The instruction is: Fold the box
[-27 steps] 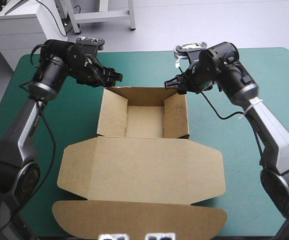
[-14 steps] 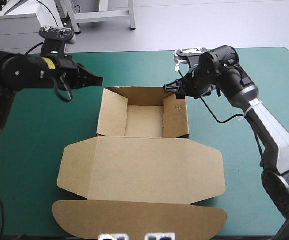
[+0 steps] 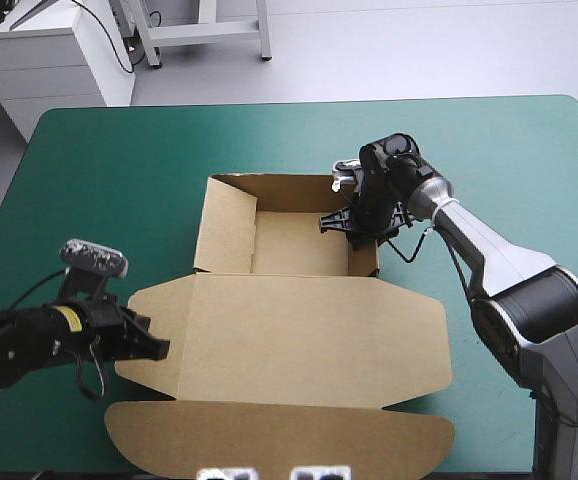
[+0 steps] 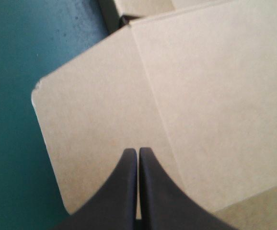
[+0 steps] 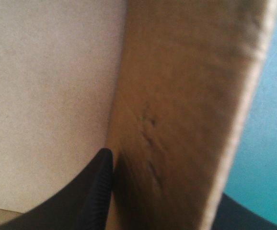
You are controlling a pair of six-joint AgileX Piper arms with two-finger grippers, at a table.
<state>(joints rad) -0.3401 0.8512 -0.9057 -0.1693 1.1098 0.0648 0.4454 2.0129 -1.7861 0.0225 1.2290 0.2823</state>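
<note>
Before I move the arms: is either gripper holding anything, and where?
The right gripper is closing on the box's raised right wall, one finger on each side. The left gripper, fingers shut, is over the lid's left flap, holding nothing.

Teal-green table cover [image 3: 129,150], smooth and flat, far corners rounded.

Free teal-green cover [image 3: 119,150] around the box [image 3: 279,330]

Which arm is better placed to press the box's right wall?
Right. The right gripper straddles that wall, one finger each side. The left gripper is shut over the lid's left flap, far from it.
</note>
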